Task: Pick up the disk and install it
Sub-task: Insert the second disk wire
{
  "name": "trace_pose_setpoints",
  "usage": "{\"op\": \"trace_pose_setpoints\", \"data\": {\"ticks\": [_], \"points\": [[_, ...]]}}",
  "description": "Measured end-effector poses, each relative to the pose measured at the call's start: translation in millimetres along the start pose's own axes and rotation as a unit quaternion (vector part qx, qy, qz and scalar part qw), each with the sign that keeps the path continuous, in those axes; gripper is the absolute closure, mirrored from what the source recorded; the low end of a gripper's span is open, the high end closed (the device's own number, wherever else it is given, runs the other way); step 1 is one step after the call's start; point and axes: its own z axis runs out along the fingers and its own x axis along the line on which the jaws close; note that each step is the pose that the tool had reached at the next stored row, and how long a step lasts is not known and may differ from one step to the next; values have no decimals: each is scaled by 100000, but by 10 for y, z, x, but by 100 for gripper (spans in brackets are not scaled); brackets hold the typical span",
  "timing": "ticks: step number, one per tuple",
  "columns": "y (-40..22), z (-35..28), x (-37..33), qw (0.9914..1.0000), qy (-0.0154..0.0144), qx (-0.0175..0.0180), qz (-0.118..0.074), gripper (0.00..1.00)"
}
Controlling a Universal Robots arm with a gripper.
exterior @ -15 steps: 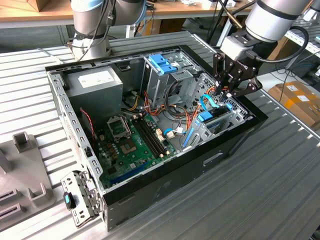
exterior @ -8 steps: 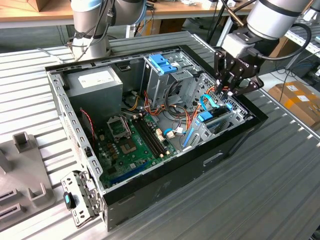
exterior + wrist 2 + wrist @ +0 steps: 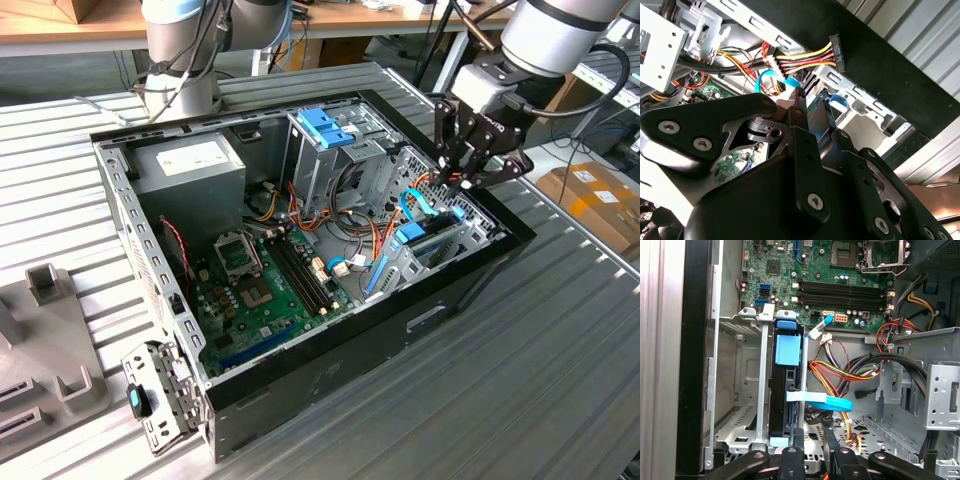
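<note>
The disk stands edge-up in its bay at the case's right end, apparently seated, the gripper hovering just above, fingers slightly apart, holding nothing.

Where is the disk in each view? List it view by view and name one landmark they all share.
Exterior view: the disk stands on edge in the bay at the case's corner, toward the exterior view's right.
First wrist view: the disk stands on edge in the silver bay, blue tab facing the camera.
Second wrist view: a blue edge by the bay is probably it.
Shared landmark: the green motherboard.
</note>
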Motion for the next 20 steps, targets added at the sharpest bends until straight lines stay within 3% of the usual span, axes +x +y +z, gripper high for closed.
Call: {"op": "trace_pose_setpoints", "data": {"ticks": [4,12,20], "points": [[-42,-23,2,100000,-5,-71,-2,70],[-71,-150,0,100000,-8,-75,1,70],[-78,-185,-1,100000,-15,-75,1,70]]}}
